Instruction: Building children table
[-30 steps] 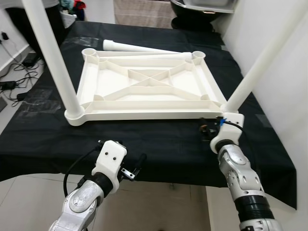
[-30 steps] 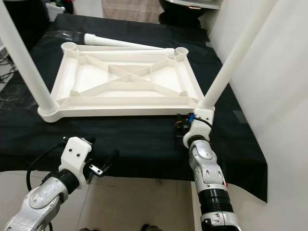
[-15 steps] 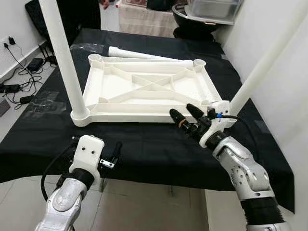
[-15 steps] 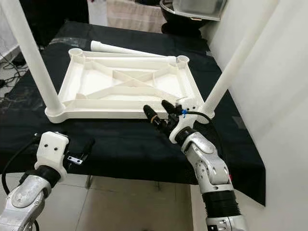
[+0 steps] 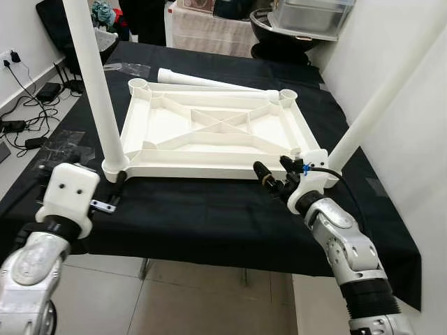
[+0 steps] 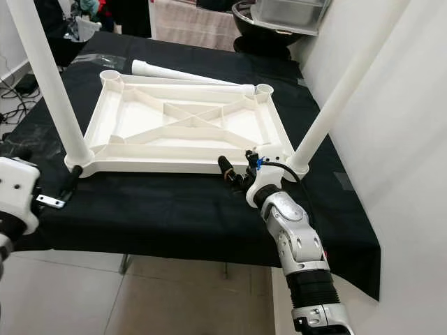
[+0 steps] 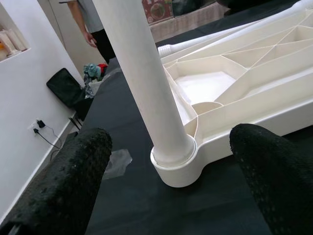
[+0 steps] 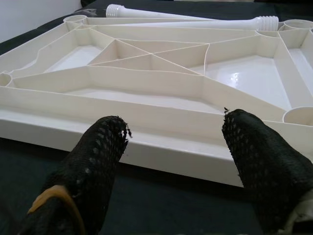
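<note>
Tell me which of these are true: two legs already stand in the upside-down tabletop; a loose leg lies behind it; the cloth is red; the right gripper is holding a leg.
1. Two legs stand in the tabletop: true, the left leg and the right leg.
2. A loose leg lies behind it: true.
3. The cloth is red: false, it is black.
4. The right gripper holds a leg: false, it is open and empty, near the tabletop's front edge.
</note>
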You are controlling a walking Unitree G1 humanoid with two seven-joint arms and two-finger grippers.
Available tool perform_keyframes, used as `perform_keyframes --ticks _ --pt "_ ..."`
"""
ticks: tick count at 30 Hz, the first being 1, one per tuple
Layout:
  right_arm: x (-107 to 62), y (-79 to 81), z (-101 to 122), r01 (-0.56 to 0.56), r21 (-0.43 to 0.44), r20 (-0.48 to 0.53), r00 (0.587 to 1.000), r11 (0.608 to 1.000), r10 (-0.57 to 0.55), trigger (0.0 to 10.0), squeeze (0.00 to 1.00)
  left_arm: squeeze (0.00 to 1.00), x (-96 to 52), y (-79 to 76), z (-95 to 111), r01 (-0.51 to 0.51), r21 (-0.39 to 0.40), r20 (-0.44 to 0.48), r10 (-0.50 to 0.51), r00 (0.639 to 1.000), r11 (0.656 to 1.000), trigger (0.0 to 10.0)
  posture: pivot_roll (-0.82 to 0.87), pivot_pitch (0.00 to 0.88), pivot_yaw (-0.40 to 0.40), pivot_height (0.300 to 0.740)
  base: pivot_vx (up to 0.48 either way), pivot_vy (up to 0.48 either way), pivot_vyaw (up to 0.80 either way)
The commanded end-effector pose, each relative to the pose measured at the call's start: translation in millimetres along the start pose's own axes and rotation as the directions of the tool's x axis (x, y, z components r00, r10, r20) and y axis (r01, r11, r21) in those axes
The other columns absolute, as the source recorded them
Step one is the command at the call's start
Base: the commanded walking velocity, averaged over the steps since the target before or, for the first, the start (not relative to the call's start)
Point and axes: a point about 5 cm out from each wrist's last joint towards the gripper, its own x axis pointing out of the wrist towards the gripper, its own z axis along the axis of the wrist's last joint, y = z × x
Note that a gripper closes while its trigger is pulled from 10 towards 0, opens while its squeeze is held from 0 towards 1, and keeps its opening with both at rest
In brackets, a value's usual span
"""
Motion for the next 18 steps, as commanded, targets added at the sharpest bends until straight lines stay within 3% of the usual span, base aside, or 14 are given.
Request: perform_keyframes --ticks 1,5,8,9,13,18 --pt "-0.3 -4.4 1 0.026 0.005 0.012 1.000 1.000 -0.026 10.0 0.00 1.00 1.2 2.2 -1 0.005 -0.005 0.002 -0.005 1.000 1.000 10.0 0.12 0.114 -0.138 0.740 0.000 0.000 0.00" --pt "2.6 -3.2 7 0.049 0.001 0.045 0.998 0.999 -0.049 10.0 0.00 1.00 26.3 -0.7 4 -0.004 -0.041 0.047 0.006 0.999 0.999 10.0 0.11 0.122 -0.133 0.740 0.000 0.000 0.00" --pt "3.1 -3.1 8 0.056 0.001 0.052 0.997 0.998 -0.056 10.0 0.00 1.00 30.5 -1.2 5 -0.005 -0.052 0.054 0.008 0.998 0.999 10.0 0.11 0.122 -0.133 0.740 0.000 0.000 0.00" --pt "3.1 -2.5 10 0.060 -0.001 0.058 0.997 0.998 -0.059 10.0 0.00 0.00 38.1 -1.4 6 -0.016 -0.063 0.070 0.020 0.997 0.998 10.0 0.10 0.126 -0.127 0.740 0.000 0.000 0.00" --pt "1.7 -2.4 10 0.070 -0.011 0.054 0.996 0.997 -0.069 10.0 0.00 0.00 55.6 2.7 9 -0.060 -0.093 0.098 0.070 0.993 0.994 10.0 0.09 0.138 -0.126 0.740 0.000 0.000 0.00" --pt "0.3 -3.0 8 0.080 -0.016 0.047 0.996 0.997 -0.080 10.0 0.00 0.00 66.7 6.2 11 -0.075 -0.096 0.116 0.086 0.990 0.993 10.0 0.09 0.142 -0.128 0.740 0.000 0.000 0.00"
